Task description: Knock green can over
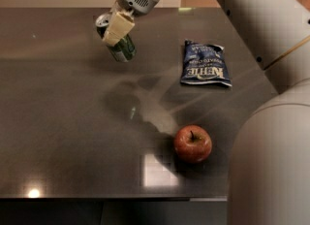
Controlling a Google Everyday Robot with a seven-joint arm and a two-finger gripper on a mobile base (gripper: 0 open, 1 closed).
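The green can point(124, 49), with its silver top point(102, 20) pointing up and left, is tilted and held clear of the dark table point(58, 122) at the back centre-left. Its shadow lies on the table below it. My gripper point(116, 29) reaches down from the top of the camera view and is shut on the can, with a cream finger pad point(118, 26) lying across its upper side. The far finger is hidden behind the can.
A dark blue crisp bag point(204, 64) lies flat to the right of the can. A red apple point(193, 143) sits nearer the front edge at centre-right. My white arm point(271, 73) fills the right side of the view.
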